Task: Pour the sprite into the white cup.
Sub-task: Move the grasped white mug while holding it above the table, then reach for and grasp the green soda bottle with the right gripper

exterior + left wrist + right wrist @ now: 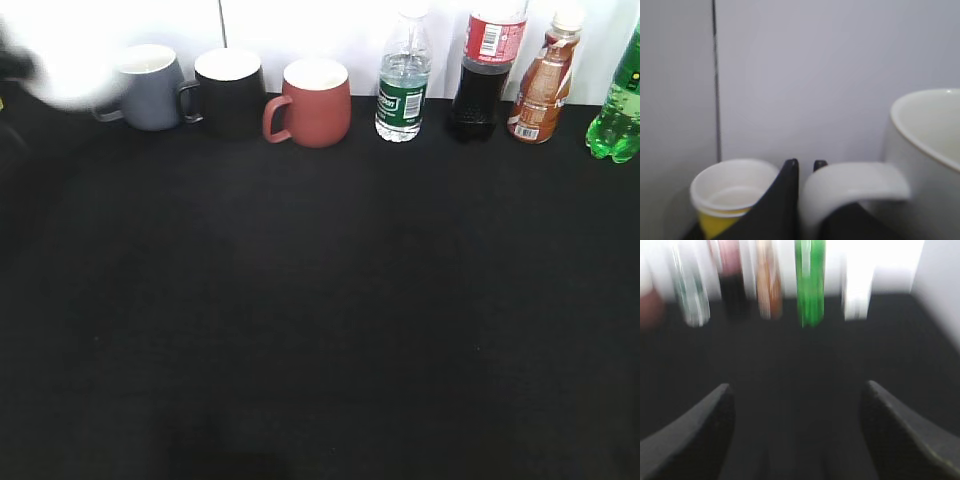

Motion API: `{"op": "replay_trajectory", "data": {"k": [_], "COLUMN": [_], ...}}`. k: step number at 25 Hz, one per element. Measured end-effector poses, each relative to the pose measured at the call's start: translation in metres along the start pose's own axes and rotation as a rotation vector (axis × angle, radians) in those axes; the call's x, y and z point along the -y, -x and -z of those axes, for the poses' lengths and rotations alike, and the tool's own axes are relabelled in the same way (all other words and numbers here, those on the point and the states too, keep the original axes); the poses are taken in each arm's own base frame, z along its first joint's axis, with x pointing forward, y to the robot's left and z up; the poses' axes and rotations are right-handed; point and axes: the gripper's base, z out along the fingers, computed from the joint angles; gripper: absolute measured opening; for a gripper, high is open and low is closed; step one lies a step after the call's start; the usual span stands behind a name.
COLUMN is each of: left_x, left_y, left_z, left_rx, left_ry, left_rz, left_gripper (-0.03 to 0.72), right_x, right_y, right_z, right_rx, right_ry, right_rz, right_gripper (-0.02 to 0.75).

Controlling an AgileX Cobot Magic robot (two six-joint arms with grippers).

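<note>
My left claw (805, 172) is clenching the handle of the white cup (925, 150), beside a yellow paper cup (727, 197). My right claw (797, 415) is standing released, facing the sprite (810, 280) at the far right of the bottle row.

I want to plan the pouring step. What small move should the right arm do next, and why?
Probably it should advance straight toward the sprite. The right gripper is open and holds nothing, and the green bottle stands upright ahead of it in the row, far off. The left gripper already seems closed on the white cup's handle.
</note>
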Motion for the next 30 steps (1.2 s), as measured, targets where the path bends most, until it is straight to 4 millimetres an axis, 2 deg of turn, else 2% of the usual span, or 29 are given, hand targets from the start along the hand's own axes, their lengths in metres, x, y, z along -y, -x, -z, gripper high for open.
{"op": "replay_trajectory", "data": {"k": [1, 2, 3, 5, 7, 8, 10, 12, 13, 16, 19, 23, 27, 30], "left_x": [0.031, 0.042, 0.068, 0.099, 0.128, 0.136, 0.139, 0.139, 0.139, 0.139, 0.139, 0.139, 0.139, 0.139], "left_y": [-0.008, -0.013, -0.024, -0.031, -0.032, -0.032, -0.03, -0.03, -0.03, -0.03, -0.029, -0.029, -0.029, -0.029], "left_z": [0.016, 0.021, 0.035, 0.048, 0.056, 0.058, 0.059, 0.059, 0.059, 0.059, 0.059, 0.059, 0.059, 0.059], "left_rx": [-0.048, -0.062, -0.097, -0.124, -0.127, -0.124, -0.118, -0.115, -0.114, -0.113, -0.112, -0.112, -0.112, -0.112], "left_ry": [-0.104, -0.139, -0.237, -0.352, -0.476, -0.508, -0.52, -0.516, -0.517, -0.517, -0.517, -0.517, -0.517, -0.517], "left_rz": [0.0, 0.003, 0.008, 0.011, -0.003, -0.003, -0.002, 0.0, 0.001, 0.001, 0.001, 0.001, 0.001, 0.001], "left_gripper": [0.057, 0.057, 0.057, 0.057, 0.057, 0.057, 0.057, 0.057, 0.057, 0.057, 0.057, 0.057, 0.057, 0.057], "right_x": [0.002, 0.002, 0.005, 0.008, 0.01, 0.012, 0.015, 0.018, 0.019, 0.023, 0.025, 0.027, 0.029, 0.03], "right_y": [0.001, -0.001, -0.006, -0.014, -0.021, -0.023, -0.038, -0.052, -0.058, -0.079, -0.089, -0.094, -0.095, -0.096], "right_z": [-0.022, -0.03, -0.056, -0.088, -0.123, -0.141, -0.18, -0.216, -0.235, -0.291, -0.335, -0.379, -0.412, -0.429], "right_rx": [0.069, 0.078, 0.129, 0.161, 0.121, 0.115, 0.103, 0.104, 0.094, 0.055, 0.072, 0.098, 0.115, 0.12], "right_ry": [-0.006, -0.008, -0.017, -0.031, -0.046, -0.053, -0.069, -0.079, -0.083, -0.088, -0.091, -0.091, -0.096, -0.095], "right_rz": [-0.004, -0.006, -0.009, -0.019, -0.018, -0.017, -0.01, 0.0, 0.003, 0.008, 0.009, 0.009, 0.026, 0.027], "right_gripper": [0.584, 0.584, 0.584, 0.584, 0.584, 0.584, 0.592, 0.657, 0.666, 0.67, 0.67, 0.67, 0.67, 0.67]}}
